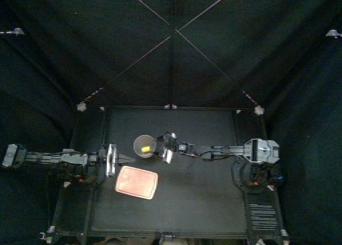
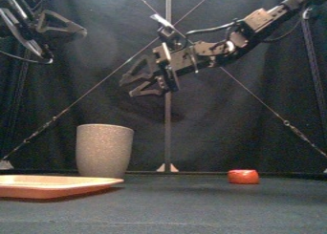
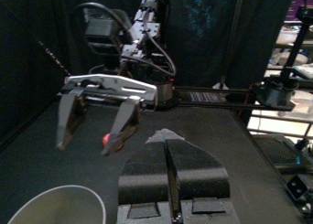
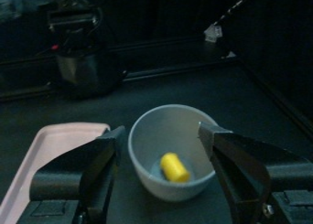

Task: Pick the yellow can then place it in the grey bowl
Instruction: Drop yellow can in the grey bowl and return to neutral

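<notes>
The small yellow can (image 4: 174,166) lies on the bottom of the tall grey speckled cup (image 4: 171,159), the task's grey bowl. In the front view this cup (image 2: 103,150) stands left of centre, and the top view shows the cup (image 1: 143,142) beside the arm from the right. My right gripper (image 4: 160,136) hangs open straight over it, holding nothing. That right gripper (image 2: 153,85) sits well above the rim. My left gripper (image 3: 171,153) is shut and empty, held back at the left (image 1: 104,161).
A flat pink tray (image 2: 52,186) lies in front of the cup, near the table's front left; the pink tray (image 1: 138,182) is bare. A small red toy (image 2: 243,176) sits on the table to the right.
</notes>
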